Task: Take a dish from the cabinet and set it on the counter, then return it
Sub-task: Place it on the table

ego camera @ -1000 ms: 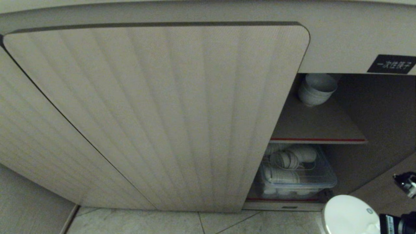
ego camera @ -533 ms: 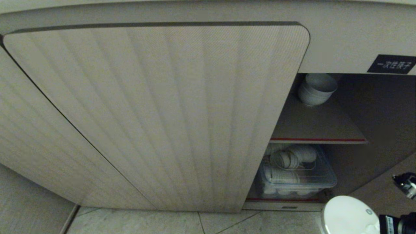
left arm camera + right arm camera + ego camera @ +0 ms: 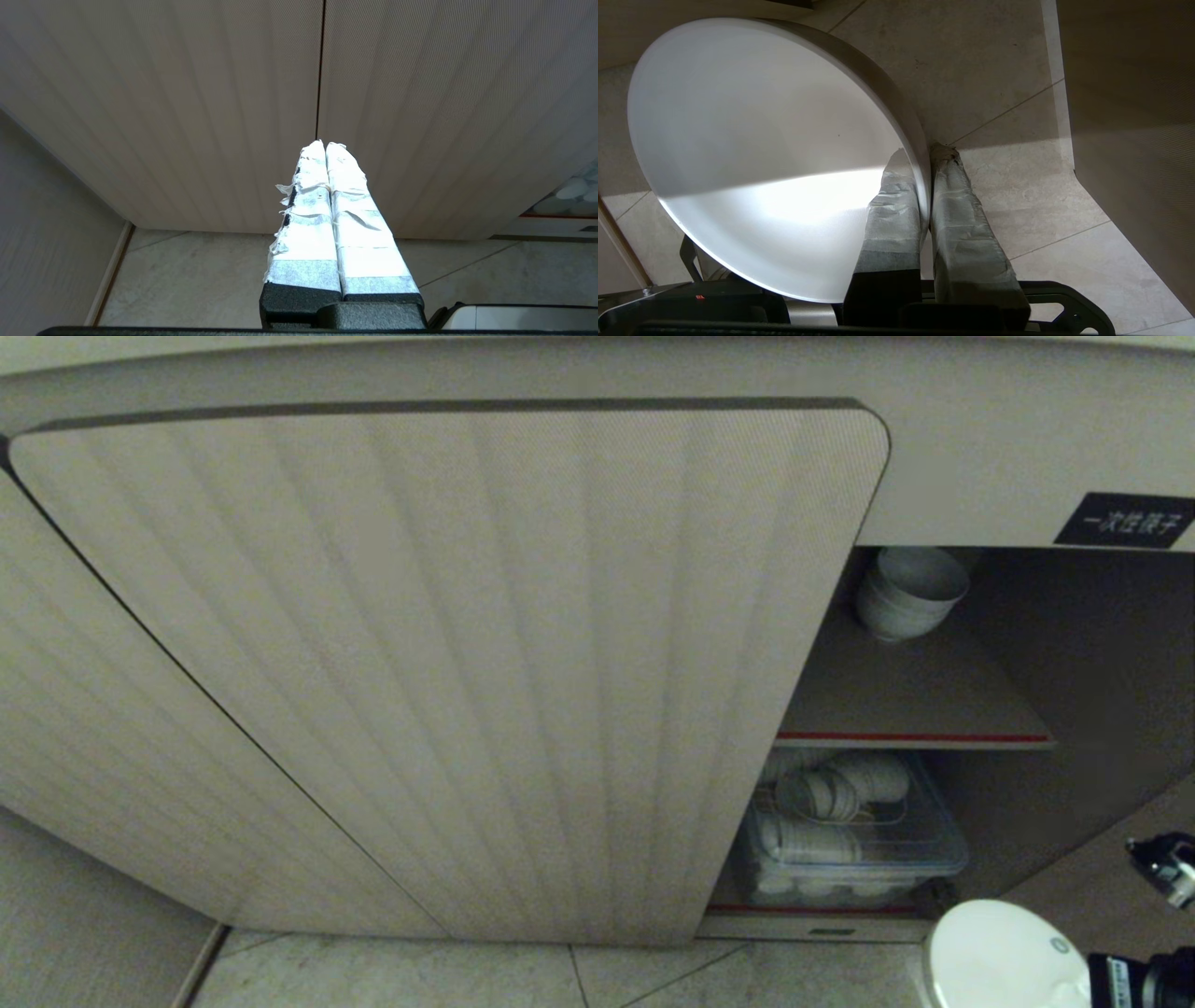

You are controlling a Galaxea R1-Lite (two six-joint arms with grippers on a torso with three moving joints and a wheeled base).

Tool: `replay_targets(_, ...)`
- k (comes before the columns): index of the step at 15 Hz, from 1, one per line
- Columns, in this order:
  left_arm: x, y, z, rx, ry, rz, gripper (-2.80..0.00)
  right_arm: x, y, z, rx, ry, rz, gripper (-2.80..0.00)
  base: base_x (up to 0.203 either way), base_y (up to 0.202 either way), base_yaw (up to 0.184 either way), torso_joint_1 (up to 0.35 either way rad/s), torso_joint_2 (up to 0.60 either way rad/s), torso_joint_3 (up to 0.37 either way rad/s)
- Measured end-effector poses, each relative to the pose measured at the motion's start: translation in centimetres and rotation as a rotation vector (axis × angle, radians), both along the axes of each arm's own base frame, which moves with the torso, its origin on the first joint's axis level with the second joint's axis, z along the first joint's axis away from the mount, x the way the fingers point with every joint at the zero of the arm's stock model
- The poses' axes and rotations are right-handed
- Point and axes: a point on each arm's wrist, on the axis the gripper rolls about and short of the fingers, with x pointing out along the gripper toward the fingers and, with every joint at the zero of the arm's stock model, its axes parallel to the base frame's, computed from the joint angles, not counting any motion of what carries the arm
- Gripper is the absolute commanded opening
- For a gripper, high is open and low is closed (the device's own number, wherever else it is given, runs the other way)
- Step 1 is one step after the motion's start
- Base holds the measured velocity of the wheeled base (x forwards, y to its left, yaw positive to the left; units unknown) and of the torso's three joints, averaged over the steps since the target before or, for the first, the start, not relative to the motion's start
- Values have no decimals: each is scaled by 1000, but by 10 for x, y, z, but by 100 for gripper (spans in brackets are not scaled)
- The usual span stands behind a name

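The dish (image 3: 1004, 957) is a plain white bowl, held low in front of the cabinet (image 3: 467, 663) at the bottom right of the head view. In the right wrist view my right gripper (image 3: 924, 151) is shut on the dish (image 3: 761, 154), with one taped finger inside the rim and one outside. The cabinet's right side stands open, showing its brown upper shelf (image 3: 915, 695) with a red edge. My left gripper (image 3: 325, 143) is shut and empty, parked facing the ribbed doors (image 3: 420, 93). The counter is out of view.
A stack of white bowls (image 3: 910, 590) sits at the back of the upper shelf. Below it a clear plastic bin (image 3: 854, 840) holds more bowls. The opened right door (image 3: 1134, 116) stands close on the right of the held dish. The tiled floor (image 3: 420, 975) lies below.
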Motion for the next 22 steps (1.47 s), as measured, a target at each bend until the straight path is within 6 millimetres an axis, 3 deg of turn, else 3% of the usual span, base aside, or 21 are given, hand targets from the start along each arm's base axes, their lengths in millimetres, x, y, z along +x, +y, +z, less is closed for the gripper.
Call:
replay_targets(12, 0, 0, 0, 0, 1, 0, -280, -1, 0, -1, 3, 4, 0, -280, 0, 0, 0, 3, -12, -9)
replay_targets(22, 0, 0, 0, 0, 0, 0, -280, 0, 0, 0, 2, 3, 2, -280, 0, 0, 0, 135, -411, -280)
